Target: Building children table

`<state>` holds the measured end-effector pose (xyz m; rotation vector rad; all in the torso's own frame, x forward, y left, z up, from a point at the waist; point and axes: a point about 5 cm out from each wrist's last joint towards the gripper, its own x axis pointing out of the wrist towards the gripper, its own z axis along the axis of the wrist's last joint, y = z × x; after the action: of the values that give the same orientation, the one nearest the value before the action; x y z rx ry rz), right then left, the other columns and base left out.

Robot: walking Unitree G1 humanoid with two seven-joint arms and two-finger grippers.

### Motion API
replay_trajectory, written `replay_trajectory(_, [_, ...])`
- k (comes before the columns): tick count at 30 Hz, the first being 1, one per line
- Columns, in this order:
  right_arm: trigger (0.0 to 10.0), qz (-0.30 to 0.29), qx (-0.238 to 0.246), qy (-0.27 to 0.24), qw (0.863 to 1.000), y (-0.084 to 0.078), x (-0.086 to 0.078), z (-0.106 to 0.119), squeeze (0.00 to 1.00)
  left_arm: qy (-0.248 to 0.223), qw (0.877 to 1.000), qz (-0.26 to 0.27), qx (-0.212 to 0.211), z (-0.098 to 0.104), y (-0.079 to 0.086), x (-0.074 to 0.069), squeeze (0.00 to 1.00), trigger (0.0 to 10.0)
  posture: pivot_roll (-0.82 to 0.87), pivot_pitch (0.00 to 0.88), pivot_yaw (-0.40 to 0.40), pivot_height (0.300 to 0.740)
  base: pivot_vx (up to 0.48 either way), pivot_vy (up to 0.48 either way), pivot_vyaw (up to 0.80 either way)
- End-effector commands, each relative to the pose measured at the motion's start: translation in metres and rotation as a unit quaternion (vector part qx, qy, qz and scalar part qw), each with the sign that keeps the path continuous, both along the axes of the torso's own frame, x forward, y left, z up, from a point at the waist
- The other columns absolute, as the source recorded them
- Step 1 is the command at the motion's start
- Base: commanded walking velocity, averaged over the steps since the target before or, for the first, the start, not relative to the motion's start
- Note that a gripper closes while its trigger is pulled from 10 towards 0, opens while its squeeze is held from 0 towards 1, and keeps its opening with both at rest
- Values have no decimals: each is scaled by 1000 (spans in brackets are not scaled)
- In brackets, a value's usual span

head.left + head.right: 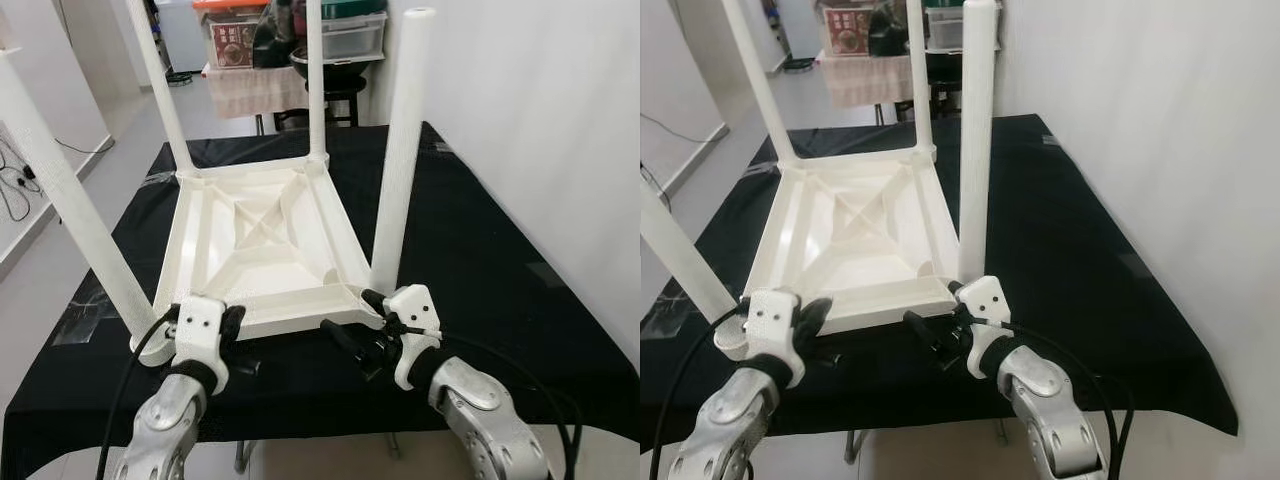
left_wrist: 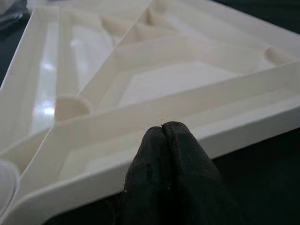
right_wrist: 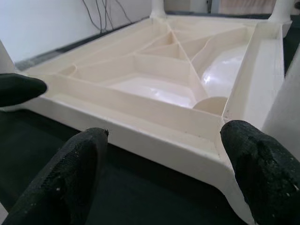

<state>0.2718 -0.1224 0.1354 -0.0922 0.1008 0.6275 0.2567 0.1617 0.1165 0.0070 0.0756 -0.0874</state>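
A white plastic children's table point(image 1: 265, 235) lies upside down on a black-covered work table point(image 1: 480, 260). Its legs stand upright at the corners: near right leg point(image 1: 403, 150), near left leg point(image 1: 75, 210) and two far legs point(image 1: 315, 80). My left gripper point(image 1: 232, 318) is shut with nothing in it, its tips point(image 2: 163, 129) just short of the near rim by the near left corner. At the near right corner, beside the foot of the near right leg, my right gripper point(image 1: 356, 316) is open. Its fingers point(image 3: 89, 150) are spread before the rim point(image 3: 154, 136).
A white wall runs close along the right side. Behind the work table stand a cloth-draped shelf and storage boxes point(image 1: 300, 40). Cables point(image 1: 15, 190) hang down the wall at the left. The black cloth's near edge hangs just under my wrists.
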Motion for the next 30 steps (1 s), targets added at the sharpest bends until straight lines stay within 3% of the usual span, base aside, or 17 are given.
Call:
replay_trajectory(1, [10000, 7, -2, 14, 1000, 4, -1, -4, 0, 7, 1000, 14, 0, 0, 6, -2, 0, 10000, -32, 50, 1, 740, 0, 450, 0])
replay_trajectory(13, [10000, -22, -27, 9, 999, -1, 4, -5, 0, 10, 1000, 21, 7, 1, 12, 0, 0, 10000, -50, 58, 2, 740, 0, 450, 0])
replay_trajectory(18, [10000, -5, -53, 1, 999, 4, 5, -6, 0, -4, 1000, -19, 15, 6, 2, -2, 0, 10000, -50, 57, 4, 740, 0, 0, 0])
replay_trajectory(22, [10000, -1, -61, -2, 998, 5, 7, -6, 0, -5, 1000, -22, 22, 7, 0, -3, 0, 10000, -48, 56, 0, 740, 0, 0, 0])
replay_trajectory(30, [10000, 1, -66, -6, 998, 8, 11, -5, 0, -18, 999, 4, 40, 11, 12, 1, 0, 10000, -42, 60, -8, 740, 0, 0, 0])
